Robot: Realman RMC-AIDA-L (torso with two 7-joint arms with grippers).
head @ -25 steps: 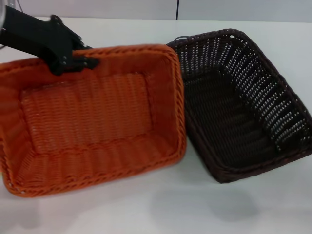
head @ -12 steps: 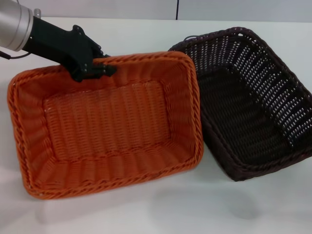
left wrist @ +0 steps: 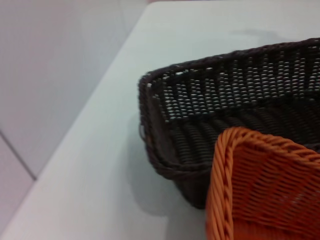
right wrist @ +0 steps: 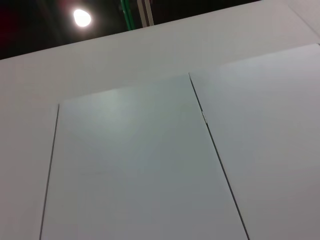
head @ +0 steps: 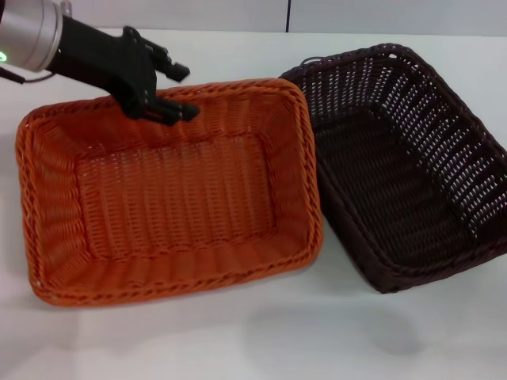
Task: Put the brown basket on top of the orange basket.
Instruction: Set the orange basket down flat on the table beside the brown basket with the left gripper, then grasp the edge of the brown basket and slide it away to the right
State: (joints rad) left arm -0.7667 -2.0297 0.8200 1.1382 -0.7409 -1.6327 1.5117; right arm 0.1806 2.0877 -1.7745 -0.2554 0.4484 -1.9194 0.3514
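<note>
One orange basket (head: 170,198), one brown basket (head: 404,166), left gripper (head: 176,91) spread

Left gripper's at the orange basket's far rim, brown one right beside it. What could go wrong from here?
1. The orange basket overlaps the left side of the brown basket; the brown one may drag it along when lifted.
2. The left gripper, open over the orange basket's far rim, could snag the braid as it moves.
3. The task's move is brown onto orange, yet the left gripper is at the orange one; the right gripper is out of view, its camera facing a wall.
</note>
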